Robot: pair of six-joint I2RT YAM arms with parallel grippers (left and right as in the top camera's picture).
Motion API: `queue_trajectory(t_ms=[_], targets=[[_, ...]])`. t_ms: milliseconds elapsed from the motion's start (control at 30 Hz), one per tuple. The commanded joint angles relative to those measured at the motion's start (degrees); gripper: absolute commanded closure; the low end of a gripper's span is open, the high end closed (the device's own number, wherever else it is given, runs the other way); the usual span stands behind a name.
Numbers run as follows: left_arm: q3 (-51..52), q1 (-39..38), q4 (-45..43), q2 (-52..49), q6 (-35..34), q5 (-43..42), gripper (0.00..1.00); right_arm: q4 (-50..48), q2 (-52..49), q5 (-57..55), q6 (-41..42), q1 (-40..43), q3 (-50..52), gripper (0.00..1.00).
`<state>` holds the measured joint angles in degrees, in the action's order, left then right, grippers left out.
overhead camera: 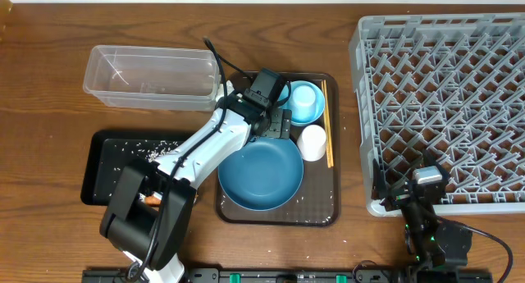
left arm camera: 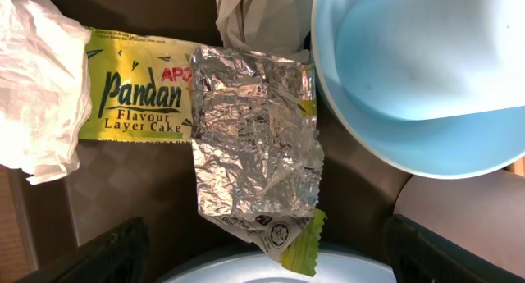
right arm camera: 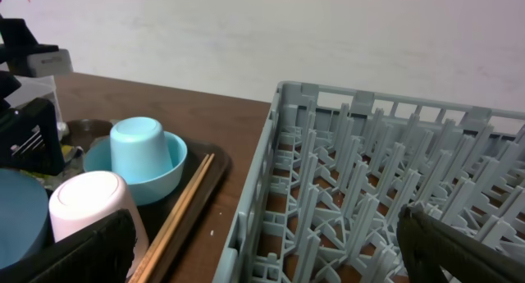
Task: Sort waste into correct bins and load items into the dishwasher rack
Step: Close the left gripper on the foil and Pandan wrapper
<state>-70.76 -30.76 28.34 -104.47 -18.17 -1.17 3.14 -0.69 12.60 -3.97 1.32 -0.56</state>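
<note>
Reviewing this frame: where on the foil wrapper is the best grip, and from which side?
Pinch the crinkled silver middle of the foil wrapper, coming straight down from above. Its raised creases should give something to bite, while the yellow end lies flat beside the tissue and the light blue bowl crowds the right edge.

We see the foil wrapper point(left arm camera: 250, 143) lying flat; our left pincer point(left arm camera: 262, 254) stands spread wide over it; crumpled tissue point(left arm camera: 37, 86) touches its left end; the light blue bowl point(left arm camera: 394, 127) sits right.
</note>
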Motion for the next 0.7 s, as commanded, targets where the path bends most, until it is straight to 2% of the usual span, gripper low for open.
queue_trajectory(t_ms=[0,333,533,667], targets=[[0.0,-0.1,0.8,-1.1,-0.1,0.1,0.08,0.0,0.3,-0.1,0.7,0.5,0.2,0.01],[0.1,-0.4,-0.6,-3.7,-0.1,0.2,0.09,0.0,0.3,-0.1,0.7,0.5,0.2,0.02],[0.1,-0.4,-0.3,-3.7,-0.1,0.2,0.27,0.0,0.3,-0.1,0.7,0.5,0.2,0.01],[0.0,-0.4,-0.3,-3.7,-0.1,0.2,0.47,0.0,0.3,-0.1,0.7,0.5,0.2,0.01]])
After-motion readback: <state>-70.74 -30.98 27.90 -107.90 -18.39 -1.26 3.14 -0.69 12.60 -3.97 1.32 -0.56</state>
